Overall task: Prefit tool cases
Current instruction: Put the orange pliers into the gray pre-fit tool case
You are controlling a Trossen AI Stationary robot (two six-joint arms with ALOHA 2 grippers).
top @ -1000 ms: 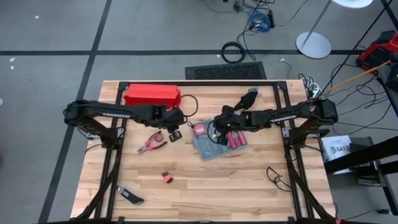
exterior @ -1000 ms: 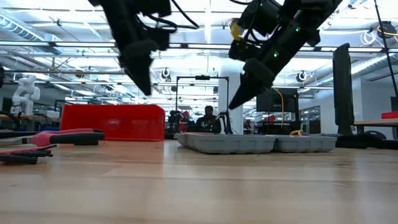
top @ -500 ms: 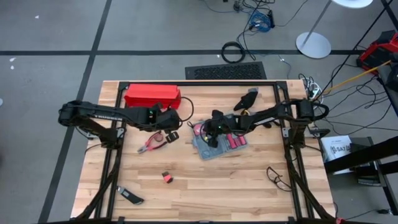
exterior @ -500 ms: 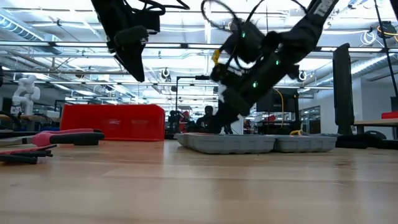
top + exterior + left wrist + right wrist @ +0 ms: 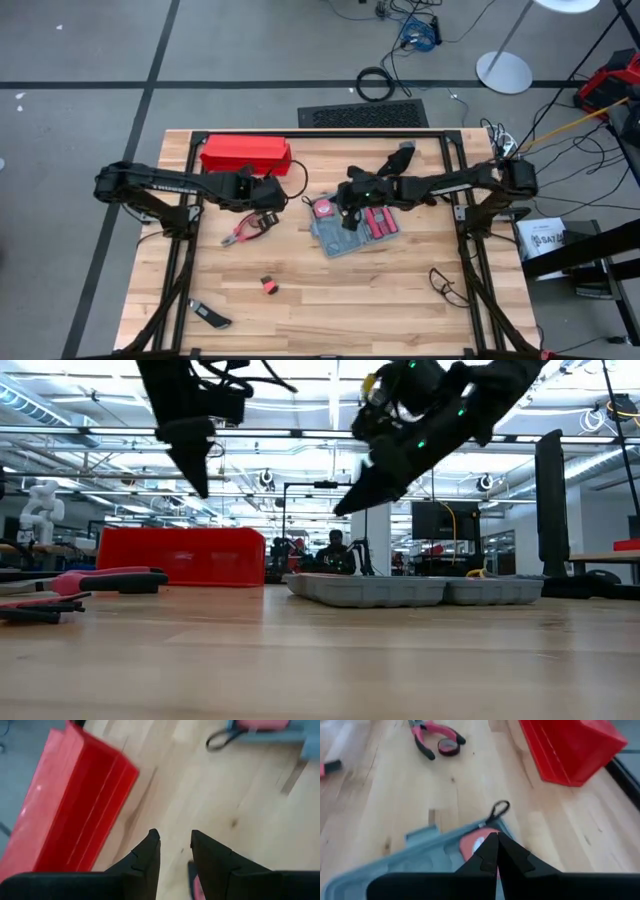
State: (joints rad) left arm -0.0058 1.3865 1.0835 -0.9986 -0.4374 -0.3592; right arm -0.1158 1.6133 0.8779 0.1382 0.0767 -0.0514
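Observation:
The blue-grey tool case lies open and flat on the table's middle, with red pieces in its grey recesses; in the low view the tool case rests on its underside. My right gripper hangs shut above the case's left end, clear of it; in its wrist view the fingertips meet over the case. My left gripper is open in the air between the red box and the case, empty.
The long red box sits at the far left edge. Red-handled pliers with a dark tape roll lie left of the case. A small red-black piece, a black tool, glasses and a black object are scattered about.
My right gripper dipped down to the case's left end half a second ago and has risen well above it again. My left gripper has drifted toward the table's left edge, staying raised. The case has stayed where it was.

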